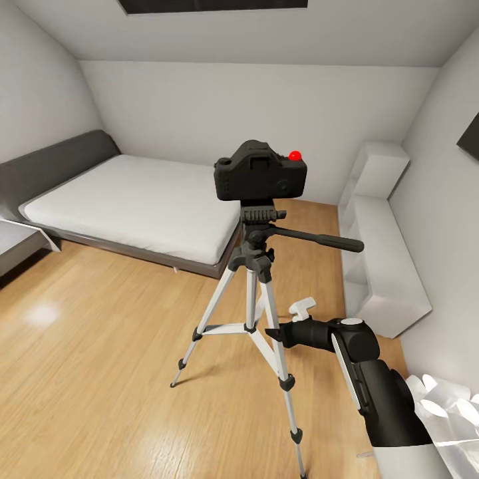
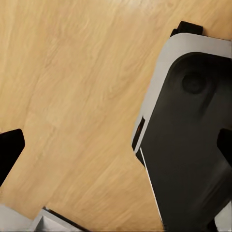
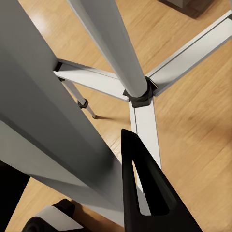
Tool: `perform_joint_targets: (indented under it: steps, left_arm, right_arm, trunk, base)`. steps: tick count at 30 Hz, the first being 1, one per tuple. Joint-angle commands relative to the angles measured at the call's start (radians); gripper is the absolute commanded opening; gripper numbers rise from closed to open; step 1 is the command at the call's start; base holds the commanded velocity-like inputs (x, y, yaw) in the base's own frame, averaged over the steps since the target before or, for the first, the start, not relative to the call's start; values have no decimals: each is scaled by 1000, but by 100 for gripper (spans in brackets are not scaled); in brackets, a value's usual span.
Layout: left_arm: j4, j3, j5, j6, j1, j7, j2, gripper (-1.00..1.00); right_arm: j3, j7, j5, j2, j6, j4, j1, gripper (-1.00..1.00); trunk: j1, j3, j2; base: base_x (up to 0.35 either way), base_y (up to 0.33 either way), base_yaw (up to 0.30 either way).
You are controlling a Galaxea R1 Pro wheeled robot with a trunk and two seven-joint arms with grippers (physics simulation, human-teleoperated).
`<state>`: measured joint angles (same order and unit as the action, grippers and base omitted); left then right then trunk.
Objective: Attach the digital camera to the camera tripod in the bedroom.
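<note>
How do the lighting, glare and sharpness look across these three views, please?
Head view: even soft light, a pale glare patch on the wood floor, the digital camera and camera tripod crisp. Right wrist view: a tripod leg very close and soft-edged. Left wrist view: floor grain slightly smeared, no hard shadows.

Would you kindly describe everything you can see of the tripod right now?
The tripod stands upright on the wood floor near the bed, with three spread silver legs, black feet, centre braces and a dark head. Its long black handle points sideways. The black camera with a red button sits on top. The right end effector hovers beside one leg.
</note>
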<state>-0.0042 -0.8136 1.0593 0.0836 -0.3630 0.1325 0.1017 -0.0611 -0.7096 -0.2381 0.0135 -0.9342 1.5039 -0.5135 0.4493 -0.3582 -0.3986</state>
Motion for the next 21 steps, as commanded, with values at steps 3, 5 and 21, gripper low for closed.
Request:
perform_joint_targets:
  steps: [3,5,21]
  left_arm:
    - [-2,-9,7,3,39,0,-10,100]
    - [-2,-9,7,2,54,-1,-14,100]
    - [-2,-9,7,-8,122,-4,-27,100]
  right_arm:
    - [1,-8,-73,0,6,-22,0,-100]
    - [1,-7,-73,0,6,-22,0,-100]
    - [0,-8,-73,0,6,-22,0,-100]
  trunk:
    - [1,-2,-1]
    - [1,-2,-1]
    - [1,-2,-1]
  base:
    - [0,0,0]
    - [0,0,0]
    - [0,0,0]
